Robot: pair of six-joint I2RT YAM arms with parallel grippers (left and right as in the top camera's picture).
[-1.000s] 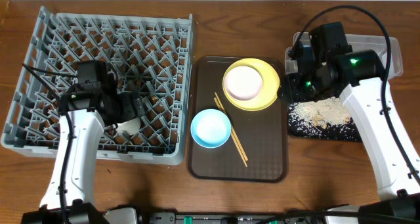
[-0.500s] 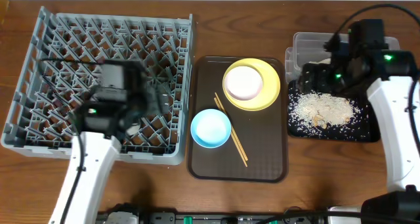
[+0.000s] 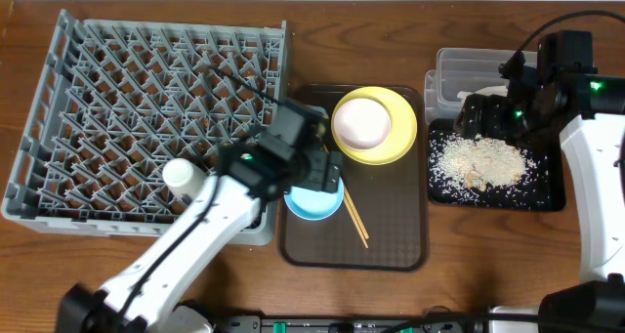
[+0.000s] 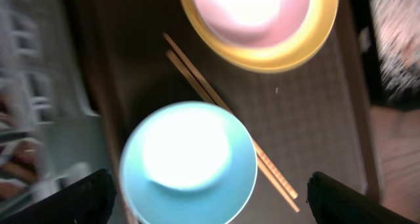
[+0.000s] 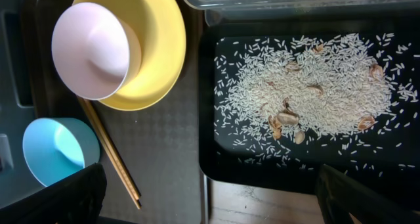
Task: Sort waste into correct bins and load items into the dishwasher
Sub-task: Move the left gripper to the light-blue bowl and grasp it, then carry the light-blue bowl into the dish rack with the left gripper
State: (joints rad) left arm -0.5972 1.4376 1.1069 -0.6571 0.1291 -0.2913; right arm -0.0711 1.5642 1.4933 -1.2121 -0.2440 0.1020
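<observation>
left hand (image 4: 210,184) spread wide, empty, over light blue bowl (image 4: 189,161) on brown serving tray (image 4: 315,119) | right hand (image 5: 210,184) spread wide, empty, over rice scraps (image 5: 308,86) in black tray (image 5: 226,165)

Overhead view: your left arm (image 3: 186,226) runs from the lower left of the frame diagonally up to the centre. There your left gripper (image 3: 317,169) points right, jaws spread wide. Your right arm (image 3: 598,187) rises along the right edge and bends left at the upper right, and your right gripper (image 3: 485,116) is likewise spread wide. In the 2 wrist views, the fingertips (image 4: 82,198) sit at the lower corners of the frame.
</observation>
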